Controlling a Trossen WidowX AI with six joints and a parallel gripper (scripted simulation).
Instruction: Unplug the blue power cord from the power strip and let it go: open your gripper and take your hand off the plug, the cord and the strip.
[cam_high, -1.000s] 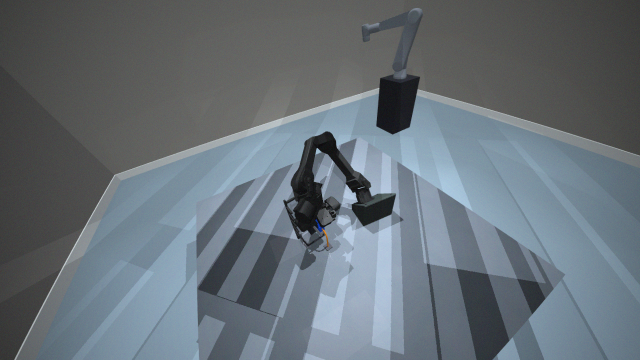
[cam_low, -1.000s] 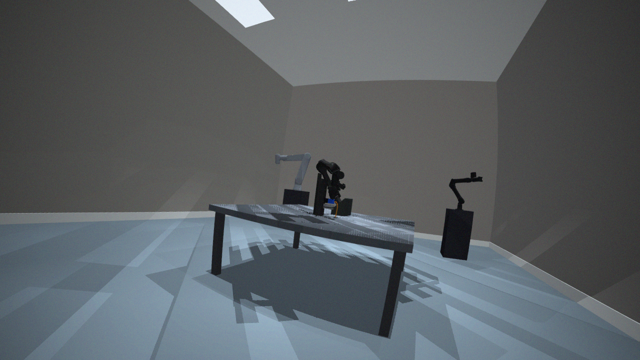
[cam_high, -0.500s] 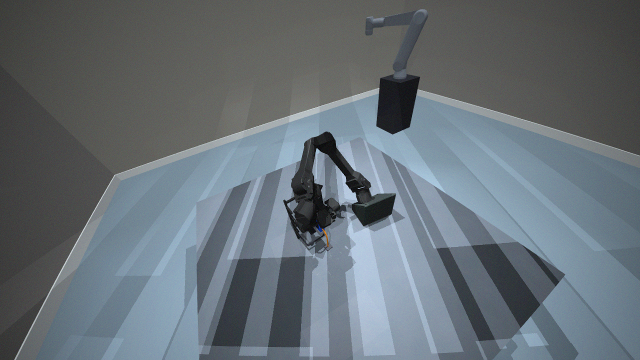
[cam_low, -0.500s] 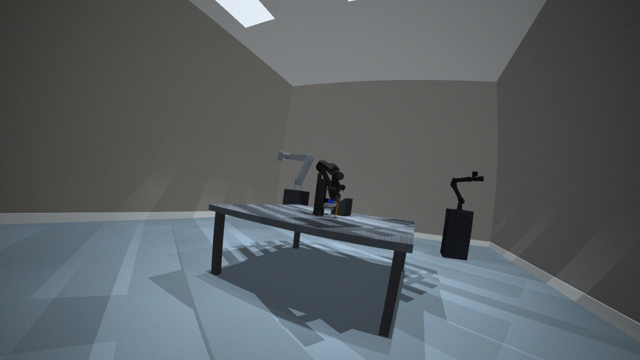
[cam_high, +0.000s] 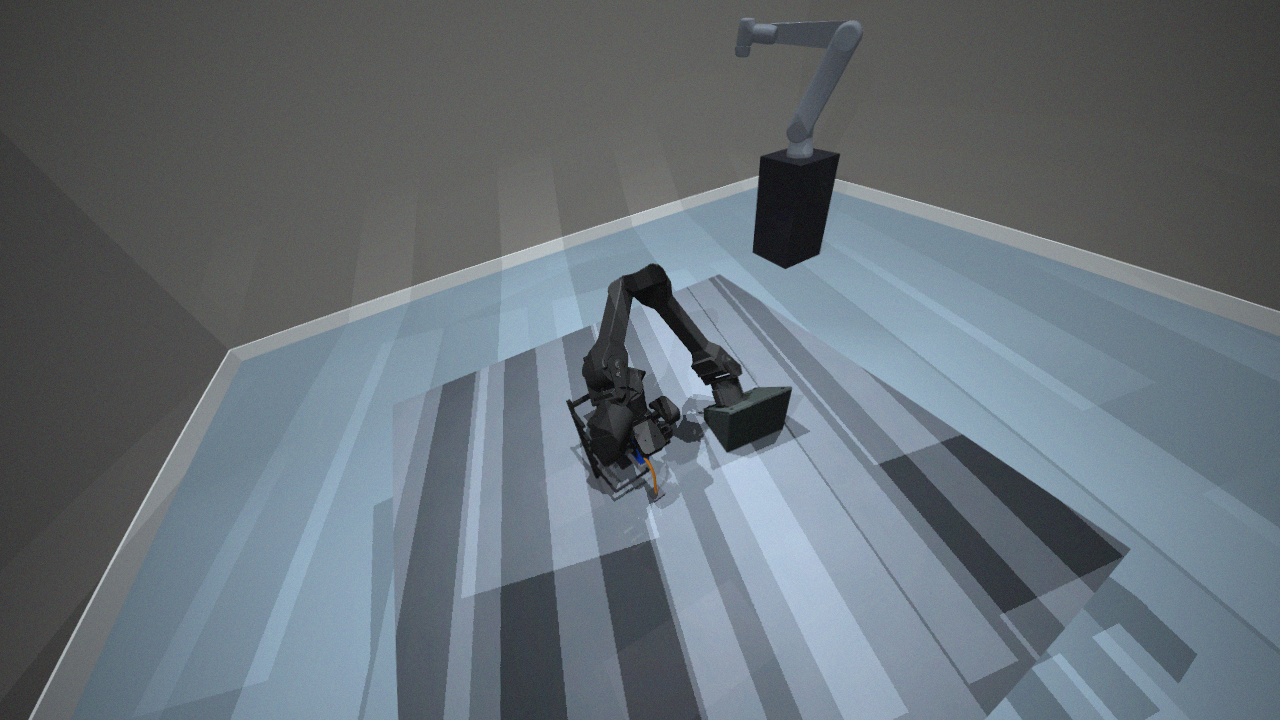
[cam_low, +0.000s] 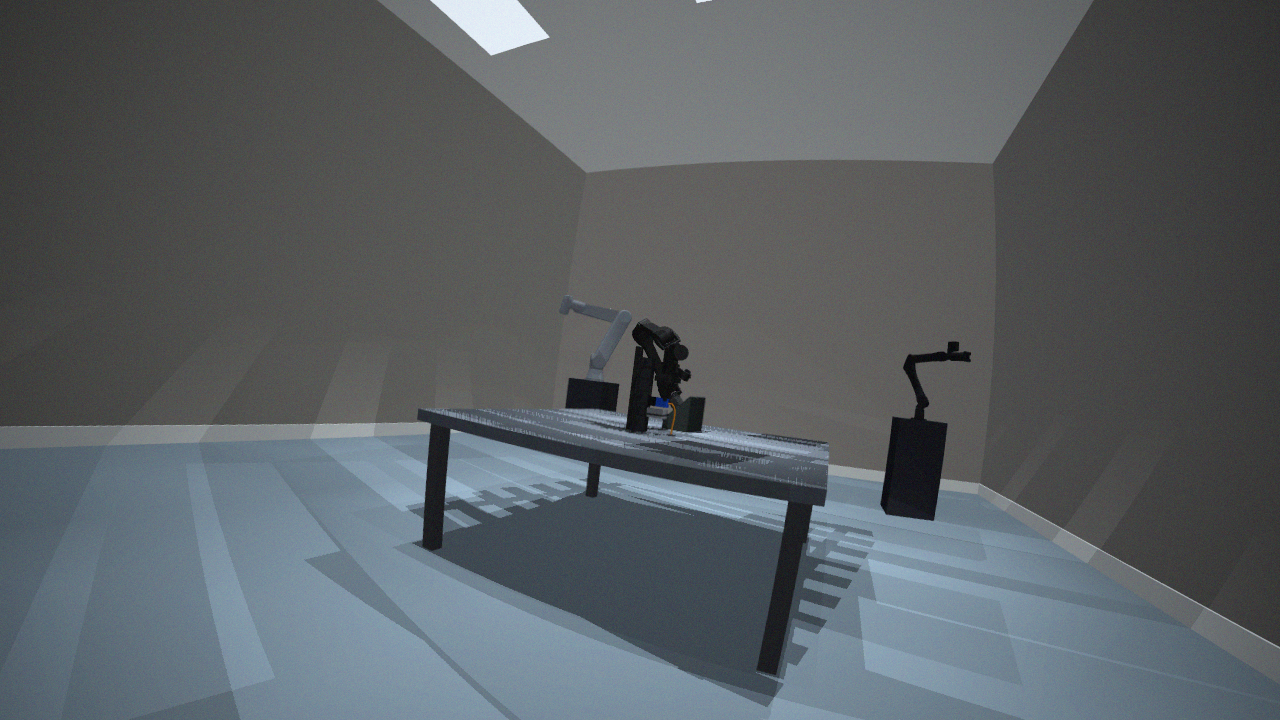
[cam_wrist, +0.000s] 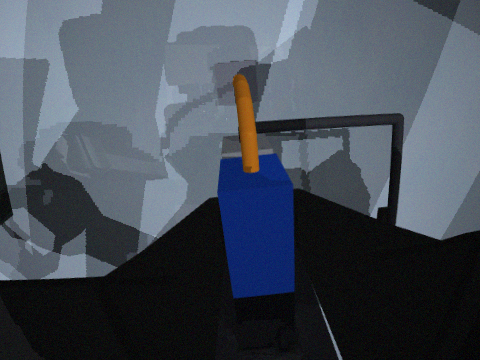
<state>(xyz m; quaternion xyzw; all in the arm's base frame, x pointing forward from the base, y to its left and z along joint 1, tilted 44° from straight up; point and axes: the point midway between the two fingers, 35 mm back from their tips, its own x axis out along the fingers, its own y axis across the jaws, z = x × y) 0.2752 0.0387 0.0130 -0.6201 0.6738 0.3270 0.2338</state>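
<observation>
The blue plug (cam_wrist: 256, 234) (cam_high: 638, 457) (cam_low: 660, 404) stands upright between my fingers, with its orange cord (cam_wrist: 246, 123) (cam_high: 656, 479) (cam_low: 671, 420) curving down to the table. My gripper (cam_wrist: 255, 204) (cam_high: 637, 452) is shut on the plug, low over the table (cam_low: 537, 429). The dark fingers rise on both sides of the plug in the wrist view. Below the plug a dark block (cam_wrist: 263, 327) sits between the fingers; it looks like the power strip. I cannot tell whether the plug's prongs are seated in it.
A thin black frame (cam_wrist: 398, 160) (cam_high: 580, 428) stands just beside the gripper. The arm's dark base box (cam_high: 751, 416) (cam_low: 691, 413) sits to the right. A grey arm on a black pedestal (cam_high: 794, 214) and a black arm on a pedestal (cam_low: 913, 465) stand off the table.
</observation>
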